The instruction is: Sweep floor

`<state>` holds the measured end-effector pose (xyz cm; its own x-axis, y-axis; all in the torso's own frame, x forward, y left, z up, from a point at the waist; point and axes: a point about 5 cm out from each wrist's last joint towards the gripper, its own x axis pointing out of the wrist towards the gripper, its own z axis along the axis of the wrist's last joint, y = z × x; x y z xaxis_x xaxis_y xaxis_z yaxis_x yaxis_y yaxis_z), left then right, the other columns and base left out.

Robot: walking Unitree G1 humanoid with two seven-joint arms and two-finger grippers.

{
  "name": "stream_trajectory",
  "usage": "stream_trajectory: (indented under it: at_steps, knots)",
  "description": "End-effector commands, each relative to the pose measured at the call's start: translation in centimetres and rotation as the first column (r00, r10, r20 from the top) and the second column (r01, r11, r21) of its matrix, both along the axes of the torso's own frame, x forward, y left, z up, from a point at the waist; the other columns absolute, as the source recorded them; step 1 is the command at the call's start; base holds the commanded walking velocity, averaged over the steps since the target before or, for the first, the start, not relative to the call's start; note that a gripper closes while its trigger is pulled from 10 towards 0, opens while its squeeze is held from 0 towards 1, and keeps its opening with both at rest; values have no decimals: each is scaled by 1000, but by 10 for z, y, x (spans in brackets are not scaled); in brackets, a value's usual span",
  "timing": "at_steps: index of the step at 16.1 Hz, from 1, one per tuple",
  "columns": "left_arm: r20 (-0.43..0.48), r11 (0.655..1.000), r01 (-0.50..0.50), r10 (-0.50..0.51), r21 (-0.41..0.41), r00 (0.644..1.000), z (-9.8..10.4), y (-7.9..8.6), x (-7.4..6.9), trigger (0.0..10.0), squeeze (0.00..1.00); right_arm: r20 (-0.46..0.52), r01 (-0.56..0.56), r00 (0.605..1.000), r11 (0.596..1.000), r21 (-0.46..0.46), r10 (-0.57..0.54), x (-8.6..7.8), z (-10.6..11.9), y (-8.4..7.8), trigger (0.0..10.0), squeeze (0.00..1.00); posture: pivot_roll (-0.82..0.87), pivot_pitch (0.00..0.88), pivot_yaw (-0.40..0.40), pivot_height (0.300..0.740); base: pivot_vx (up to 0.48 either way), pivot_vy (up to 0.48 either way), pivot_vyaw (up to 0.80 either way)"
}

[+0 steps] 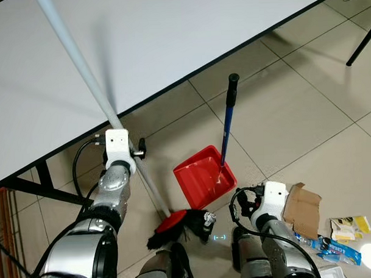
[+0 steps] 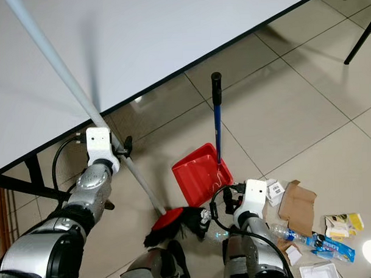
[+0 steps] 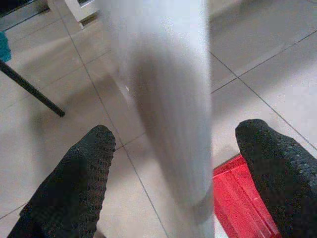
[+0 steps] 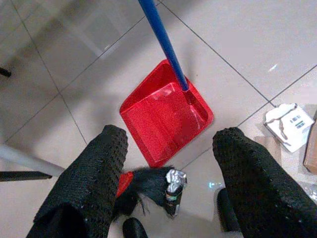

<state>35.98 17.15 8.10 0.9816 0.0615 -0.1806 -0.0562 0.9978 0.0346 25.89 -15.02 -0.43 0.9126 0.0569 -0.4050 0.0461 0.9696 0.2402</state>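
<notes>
A broom with a long pale grey handle leans up over the table. Its red head with black bristles rests on the tiles between my feet. My left gripper is open around the broom handle about halfway up. A red dustpan lies on the floor just beyond the bristles, its blue handle standing upright. A small crumpled silver piece lies at the bristle tips. My right gripper hangs open above the near edge of the dustpan, holding nothing.
A large white table covers the upper left; its dark frame stands at the left and a black leg at the far right. Litter lies on the tiles at right: torn cardboard, blue wrappers, a yellow packet.
</notes>
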Motion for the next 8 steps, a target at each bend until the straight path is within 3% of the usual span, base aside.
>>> stream_trajectory:
  at_steps: [1, 4, 5, 6, 8]
  knots:
    - [-42, 1000, -16, 16, -7, 999, -9, 4, -5, 10000, 0, -40, 1, 999, 1000, 25, 0, -8, -8, 5, 10000, 0, -313, 336, 188, 740, 0, 0, 0]
    - [-42, 1000, -16, 15, -19, 999, -7, 3, -3, 10000, 0, -39, 1, 999, 1000, 28, 0, -9, -6, 5, 10000, 0, -315, 341, 188, 740, 0, 0, 0]
    - [-43, 1000, -15, 15, -20, 999, -7, 3, -3, 7020, 0, -38, 1, 999, 1000, 29, 0, -9, -6, 5, 10000, 0, -315, 341, 189, 740, 0, 0, 0]
    - [-44, 1000, -15, 14, -23, 999, -8, 4, -4, 0, 0, -38, 2, 999, 1000, 30, -1, -9, -5, 5, 10000, 0, -317, 343, 189, 740, 0, 0, 0]
    - [-47, 999, -18, 17, -31, 999, -9, 5, -4, 0, 0, -40, 3, 999, 1000, 31, -1, -10, -5, 5, 10000, 0, -317, 344, 190, 740, 0, 0, 0]
